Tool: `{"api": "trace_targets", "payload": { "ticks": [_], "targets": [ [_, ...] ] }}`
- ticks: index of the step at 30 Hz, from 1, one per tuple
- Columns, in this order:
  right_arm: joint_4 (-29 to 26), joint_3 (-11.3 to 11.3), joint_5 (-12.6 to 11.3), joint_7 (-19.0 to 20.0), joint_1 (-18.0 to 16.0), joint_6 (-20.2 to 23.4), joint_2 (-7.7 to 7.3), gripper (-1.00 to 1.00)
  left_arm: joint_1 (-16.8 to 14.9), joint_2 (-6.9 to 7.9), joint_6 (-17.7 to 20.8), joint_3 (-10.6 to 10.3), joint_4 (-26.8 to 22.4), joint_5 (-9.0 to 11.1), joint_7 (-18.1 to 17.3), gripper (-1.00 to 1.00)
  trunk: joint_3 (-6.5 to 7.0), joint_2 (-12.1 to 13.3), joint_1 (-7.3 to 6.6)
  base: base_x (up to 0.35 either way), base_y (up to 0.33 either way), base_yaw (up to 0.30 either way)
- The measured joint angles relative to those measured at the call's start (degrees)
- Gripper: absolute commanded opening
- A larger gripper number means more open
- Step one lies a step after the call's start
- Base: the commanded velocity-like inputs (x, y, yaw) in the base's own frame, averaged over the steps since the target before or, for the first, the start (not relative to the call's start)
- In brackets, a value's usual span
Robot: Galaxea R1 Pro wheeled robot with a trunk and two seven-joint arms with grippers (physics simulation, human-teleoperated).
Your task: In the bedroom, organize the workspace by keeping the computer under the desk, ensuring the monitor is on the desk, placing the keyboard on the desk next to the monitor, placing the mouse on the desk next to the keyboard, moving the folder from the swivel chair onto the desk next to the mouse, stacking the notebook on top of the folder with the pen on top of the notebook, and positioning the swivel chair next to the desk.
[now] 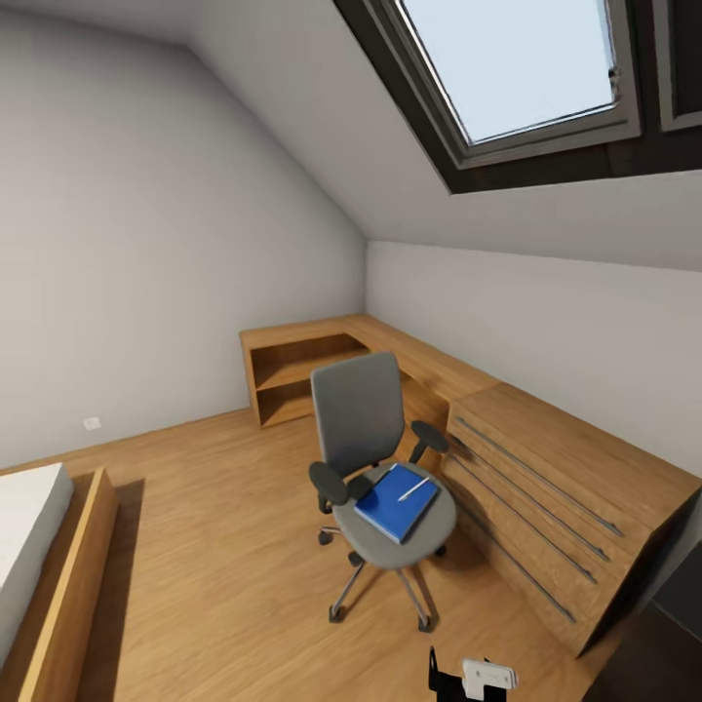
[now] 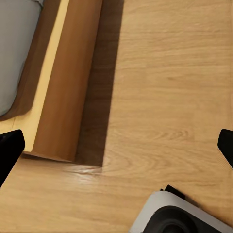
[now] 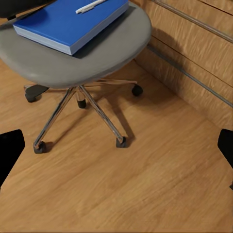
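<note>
The folder (image 1: 396, 502) should be approached squarely — pen (image 1: 414, 488) kept level; right gripper (image 3: 116, 150) spread wide, empty.

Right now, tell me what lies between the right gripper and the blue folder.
Bare wood floor and the chair's chrome base, in the right wrist view. The folder lies on the seat above.
</note>
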Motion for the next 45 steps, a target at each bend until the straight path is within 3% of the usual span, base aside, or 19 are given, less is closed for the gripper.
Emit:
{"api": "trace_targets", "payload": {
  "ticks": [15, 20, 24, 26, 28, 30, 31, 32, 33, 34, 36, 37, 40, 43, 45],
  "targets": [
    [-0.12, -0.18, -0.27, -0.35, -0.01, -0.39, -0.27, 1.00, 0.00, 0.19, 0.32, -0.09, 0.00, -0.03, 0.00, 1.00, 0.00, 0.00, -0.01, 0.287, -0.001, 0.000],
    [-0.22, 0.13, 0.05, -0.06, -0.03, -0.22, -0.23, 1.00, 0.00, 0.54, 5.83, 0.01, -1.00, -0.15, 0.06, 1.00, 0.00, 0.01, 0.02, 0.054, -0.003, 0.000],
    [-1.91, -0.07, -0.22, -0.20, -0.18, 0.45, -0.09, 1.00, -0.03, 1.48, 8.92, -0.01, -8.88, -0.14, 0.11, 1.00, 0.01, 0.01, 0.03, 0.011, -0.001, 0.000],
    [-6.03, -0.17, -0.62, -0.36, -0.48, 2.19, 0.02, 1.00, -0.17, 2.03, 13.03, -0.04, -16.40, -0.37, 0.24, 1.00, 0.02, 0.01, 0.03, 0.003, 0.000, 0.000],
    [-10.33, -0.36, -1.81, -0.29, -0.78, 6.28, 0.10, 1.00, -0.93, 2.42, 19.47, 0.01, -23.70, -0.38, 0.36, 1.00, 0.01, 0.01, 0.03, 0.002, 0.000, 0.000],
    [-16.30, -0.30, -4.69, -0.22, -2.24, 15.73, 0.14, 1.00, -2.88, 3.27, 31.59, 0.02, -33.00, -0.46, 0.61, 1.00, 0.05, 0.02, 0.03, 0.000, 0.000, 0.000],
    [-17.76, -0.34, -5.67, -0.20, -3.00, 18.71, 0.15, 1.00, -3.67, 3.58, 35.34, 0.07, -35.36, -0.41, 0.65, 1.00, 0.03, 0.02, 0.03, 0.000, 0.000, 0.000],
    [-19.93, -0.35, -7.27, -0.28, -4.59, 24.56, 0.16, 1.00, -5.23, 3.99, 42.31, 0.12, -39.37, -0.29, 0.63, 1.00, 0.04, 0.02, 0.03, 0.000, 0.000, 0.000],
    [-22.26, -0.54, -10.24, -0.55, -8.44, 34.91, 0.04, 1.00, -8.60, 4.46, 53.05, 0.16, -45.92, 0.97, 0.58, 1.00, 0.04, 0.03, 0.03, 0.000, 0.000, 0.000],
    [-22.93, -0.57, -11.80, -0.63, -12.95, 39.65, -0.04, 1.00, -12.02, 4.57, 57.35, 0.14, -49.55, 2.00, 0.55, 1.00, 0.05, 0.02, 0.02, 0.000, 0.000, 0.000],
    [-23.15, -0.79, -13.68, -0.57, -14.70, 43.25, -0.11, 1.00, -13.17, 4.65, 60.28, 0.15, -52.77, 3.40, 0.49, 1.00, 0.04, 0.02, 0.02, 0.000, 0.000, 0.000],
    [-23.10, -0.87, -16.09, -0.55, -17.17, 47.50, -0.11, 1.00, -15.01, 4.67, 63.00, 0.18, -56.94, 5.56, 0.39, 1.00, 0.04, 0.03, 0.03, 0.000, 0.000, 0.000],
    [-21.81, -1.04, -18.48, -0.89, -19.16, 51.06, 0.00, 1.00, -16.50, 4.29, 64.76, -0.17, -61.06, 8.04, 0.41, 1.00, 0.03, 0.02, 0.02, 0.000, 0.000, 0.000],
    [-18.56, -1.17, -19.32, -1.10, -19.70, 51.33, 0.13, 1.00, -16.94, 3.62, 64.46, -0.69, -59.62, 7.70, 0.33, 1.00, 0.02, 0.03, 0.03, 0.000, 0.000, 0.000],
    [-16.26, -1.23, -19.70, -1.18, -19.92, 50.43, 0.16, 1.00, -17.12, 3.47, 61.58, -0.87, -59.06, 6.23, 0.33, 1.00, 0.02, 0.02, 0.02, 0.000, 0.000, 0.000]
  ]
}}
